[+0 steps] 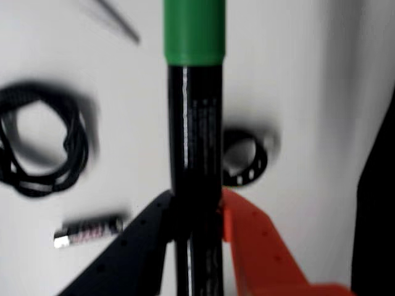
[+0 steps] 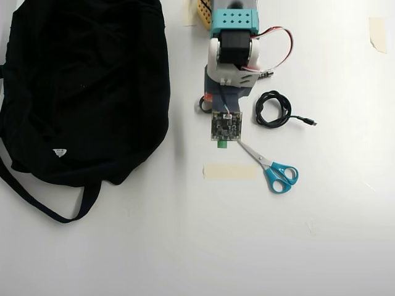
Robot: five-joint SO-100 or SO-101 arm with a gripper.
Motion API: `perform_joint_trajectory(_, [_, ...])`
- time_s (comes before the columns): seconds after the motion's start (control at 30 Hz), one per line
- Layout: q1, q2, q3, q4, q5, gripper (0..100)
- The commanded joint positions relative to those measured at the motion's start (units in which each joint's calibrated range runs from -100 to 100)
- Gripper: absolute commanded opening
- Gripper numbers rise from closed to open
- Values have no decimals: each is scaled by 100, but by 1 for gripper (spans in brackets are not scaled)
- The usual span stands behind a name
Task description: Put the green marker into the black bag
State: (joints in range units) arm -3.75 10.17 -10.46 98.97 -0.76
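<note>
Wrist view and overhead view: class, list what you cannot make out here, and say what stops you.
- Green marker: wrist view, its top is cut off by the upper edge; in the overhead view the arm covers all but its end.
- Tool: overhead view, hidden under the arm.
- Battery: wrist view, label blurred.
- Black bag: overhead view, its opening cannot be told.

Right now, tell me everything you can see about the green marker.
The green marker is a slim stick with a glossy black barrel carrying fine print and a bright green cap. In the wrist view it stands lengthwise between the jaws of the pincer, one black and one orange, which clamp its barrel, lifted off the white table. In the overhead view only its green end peeks out below the arm, near the scissors, well right of the black bag.
</note>
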Motion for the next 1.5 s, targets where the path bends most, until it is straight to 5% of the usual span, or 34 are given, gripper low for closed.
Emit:
perform_joint_trajectory(0.0, [-14, -984, 695, 69, -103, 2])
perform_joint_trajectory(0.47, [651, -2104, 1567, 60, -412, 2])
perform_joint_trajectory(1.07, [3337, -2096, 1225, -9, -548, 2])
perform_joint_trajectory(1.47, [5259, -1980, 1225, -1068, -643, 2])
